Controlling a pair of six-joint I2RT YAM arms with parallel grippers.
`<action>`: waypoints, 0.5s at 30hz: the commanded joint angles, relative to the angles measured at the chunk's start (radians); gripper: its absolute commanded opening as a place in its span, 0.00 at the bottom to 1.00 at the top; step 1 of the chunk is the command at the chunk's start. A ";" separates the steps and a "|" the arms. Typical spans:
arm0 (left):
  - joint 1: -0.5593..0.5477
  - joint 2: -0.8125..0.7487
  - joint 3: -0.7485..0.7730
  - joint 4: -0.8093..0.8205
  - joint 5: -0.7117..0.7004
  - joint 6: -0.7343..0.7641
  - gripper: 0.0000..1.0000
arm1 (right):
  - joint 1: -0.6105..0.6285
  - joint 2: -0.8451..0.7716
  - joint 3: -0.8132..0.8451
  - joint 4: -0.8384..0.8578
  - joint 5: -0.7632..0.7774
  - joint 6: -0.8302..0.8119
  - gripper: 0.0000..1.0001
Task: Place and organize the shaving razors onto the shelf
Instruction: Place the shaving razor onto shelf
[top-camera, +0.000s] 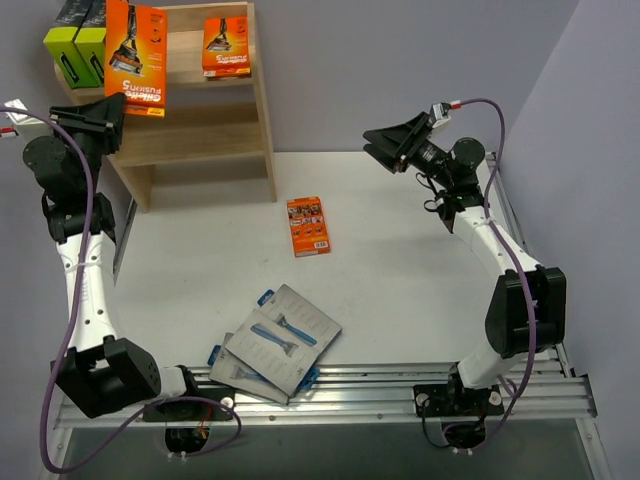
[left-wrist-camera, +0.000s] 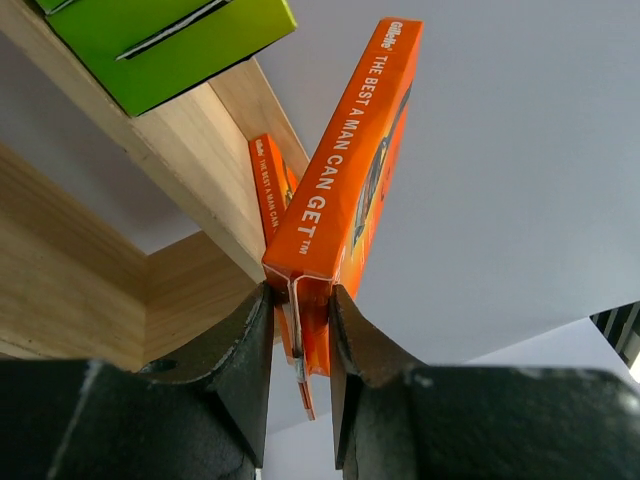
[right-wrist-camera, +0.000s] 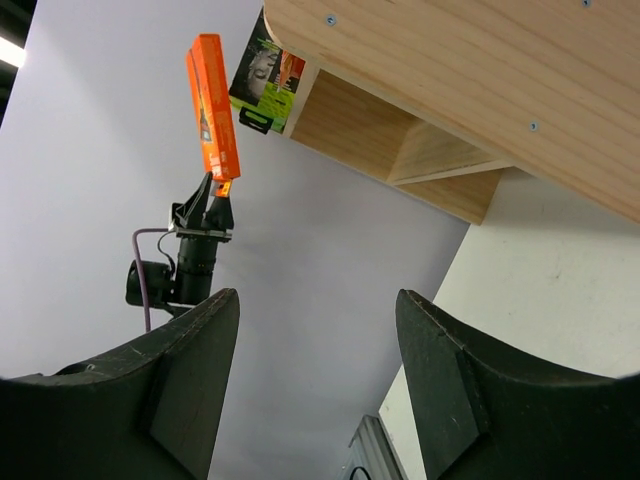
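Here my left gripper (left-wrist-camera: 300, 305) clamps a flat orange pack (left-wrist-camera: 345, 170) beside the pale wood shelf (left-wrist-camera: 190, 160); my right gripper (right-wrist-camera: 315, 300) gapes.

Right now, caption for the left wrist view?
Left gripper clamps an orange razor pack beside the wooden shelf holding a lime-green box.

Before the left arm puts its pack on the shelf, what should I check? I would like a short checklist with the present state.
1. Left gripper grips the big orange pack: ok, the jaws pinch its lower edge.
2. Pack is held roughly flat: ok.
3. Free space on the shelf upper tier, between green boxes and small orange pack: cannot tell, the held pack hides most of it.
4. Right gripper out of the way: ok, open, empty, apart from the shelf.
5. Pack fits the tier's height: cannot tell.
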 joint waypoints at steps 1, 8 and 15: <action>-0.041 0.029 0.079 0.003 -0.076 0.037 0.02 | -0.012 -0.066 -0.012 0.120 -0.053 0.016 0.59; -0.096 0.087 0.102 -0.043 -0.172 0.043 0.02 | -0.045 -0.057 -0.038 0.137 -0.069 0.022 0.59; -0.136 0.148 0.150 -0.071 -0.197 0.038 0.02 | -0.074 -0.049 -0.049 0.142 -0.079 0.018 0.59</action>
